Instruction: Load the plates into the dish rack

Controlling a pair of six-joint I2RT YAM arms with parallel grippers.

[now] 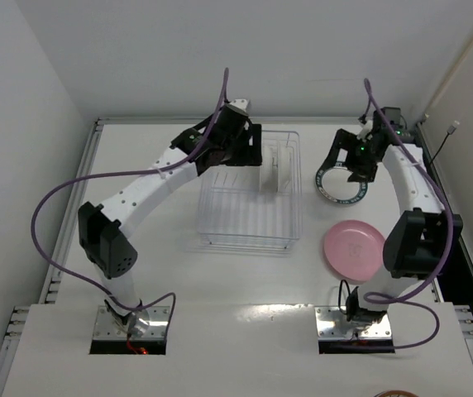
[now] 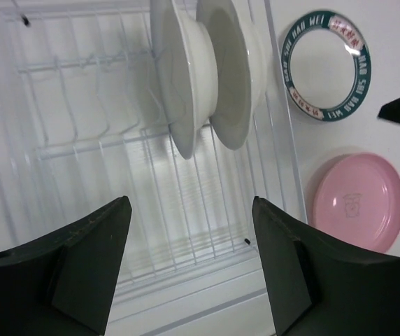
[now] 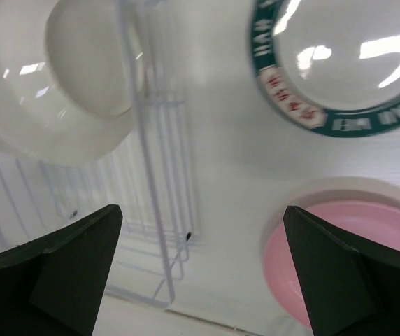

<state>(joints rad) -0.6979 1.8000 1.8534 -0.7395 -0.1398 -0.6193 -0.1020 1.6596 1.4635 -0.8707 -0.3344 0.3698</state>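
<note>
Two plates are still to be loaded. The round white plate with a dark teal rim band (image 1: 340, 192) lies flat toward the far right corner of the counter (image 1: 253, 281), just beside the rectangular clear-wire dish rack (image 1: 249, 242). The plain round pink plate (image 1: 354, 250) lies flat by the right edge. The right hand (image 1: 355, 161) hovers over the teal-rimmed plate, spread wide and empty; its next move is probably to drop and pinch the rim. Two whitish deep dishes (image 2: 186, 77) stand upright in the rack's far slots, limiting free room there. The left hand (image 2: 189, 259), wide and empty, hangs over the rack.
</note>
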